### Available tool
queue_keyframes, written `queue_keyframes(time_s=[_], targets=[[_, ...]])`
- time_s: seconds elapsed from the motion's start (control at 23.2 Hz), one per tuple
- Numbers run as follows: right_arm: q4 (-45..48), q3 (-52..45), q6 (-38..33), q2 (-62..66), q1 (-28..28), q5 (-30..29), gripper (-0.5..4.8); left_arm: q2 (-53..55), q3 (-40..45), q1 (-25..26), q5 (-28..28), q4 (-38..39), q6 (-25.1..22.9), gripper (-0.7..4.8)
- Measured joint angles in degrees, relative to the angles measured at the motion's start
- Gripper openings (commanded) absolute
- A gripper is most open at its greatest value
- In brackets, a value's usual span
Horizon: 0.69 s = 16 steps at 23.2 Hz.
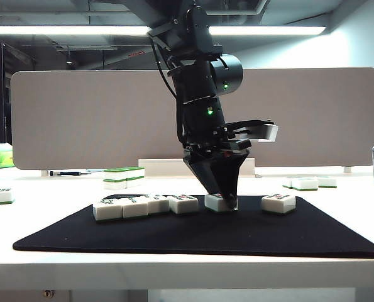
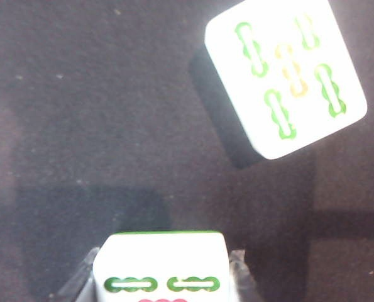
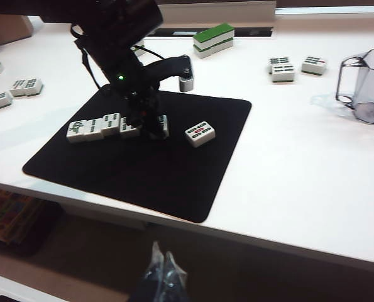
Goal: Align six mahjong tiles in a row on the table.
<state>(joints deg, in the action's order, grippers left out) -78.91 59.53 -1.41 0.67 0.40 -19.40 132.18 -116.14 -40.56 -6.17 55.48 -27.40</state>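
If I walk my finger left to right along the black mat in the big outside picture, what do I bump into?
A row of four white mahjong tiles → the black left claw, down around a fifth white tile → one white tile alone.

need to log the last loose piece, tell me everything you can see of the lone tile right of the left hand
The lone tile is a small white glossy block with a thin green base. Its top face shows four green bamboo marks around one yellowish one. It lies flat on the black mat, skewed, apart from the row, with nothing touching it.
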Motion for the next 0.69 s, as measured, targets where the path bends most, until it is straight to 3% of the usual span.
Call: queue_keyframes(time_s=[0.13, 0.3, 0.69], targets=[[0.0, 0.0, 0.0, 0.0, 0.0, 0.13, -0.01, -0.02, -0.07, 0.13, 1.2, 0.68, 0.0, 1.46], [0.0, -0.02, 0.02, 0.0, 0.0, 0.13, -0.01, -0.39, -0.15, 0.2, 6.91, 3.08, -0.02, 1.46], [0.0, 0.0, 0.0, 0.0, 0.0, 0.13, -0.01, -0.48, -0.22, 2.25, 6.64, 4.94, -1.09, 1.48]])
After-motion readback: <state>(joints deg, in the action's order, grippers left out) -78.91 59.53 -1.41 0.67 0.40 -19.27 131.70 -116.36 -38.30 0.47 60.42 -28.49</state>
